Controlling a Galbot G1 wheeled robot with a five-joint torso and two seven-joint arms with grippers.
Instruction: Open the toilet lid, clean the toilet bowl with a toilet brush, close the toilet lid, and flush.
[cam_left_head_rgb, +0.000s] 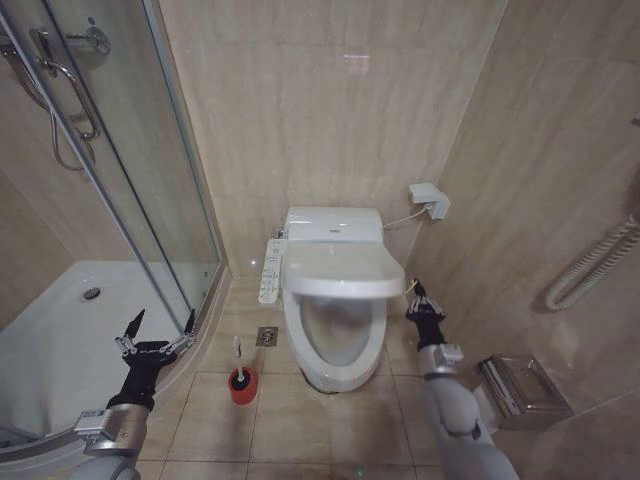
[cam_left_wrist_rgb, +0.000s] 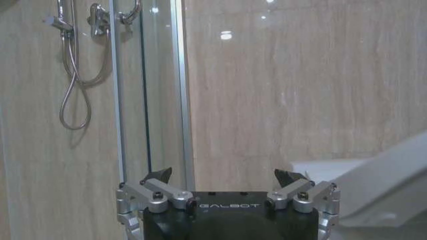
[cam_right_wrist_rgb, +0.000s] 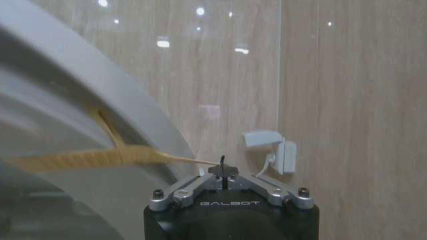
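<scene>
Tiled bathroom: toilet brush (cam_left_head_rgb: 238, 352) in red holder (cam_left_head_rgb: 241, 385); right gripper (cam_left_head_rgb: 420, 296) pinching lid strap (cam_right_wrist_rgb: 100, 157).

The toilet lid (cam_left_head_rgb: 343, 268) is sitting partly lifted over the toilet bowl (cam_left_head_rgb: 336, 345), blocking only the back of the way in from above, with most of the bowl lying open. The right gripper (cam_left_head_rgb: 421, 297) is squeezing in between the lid's edge and the side wall (cam_left_head_rgb: 540, 180), pinching the yellow strap (cam_right_wrist_rgb: 100, 157). The toilet brush (cam_left_head_rgb: 239, 366) is standing on the bare floor between the bowl and the glass shower door (cam_left_head_rgb: 150, 190), with the wide-open left gripper (cam_left_head_rgb: 158, 325) hanging beside the glass.
</scene>
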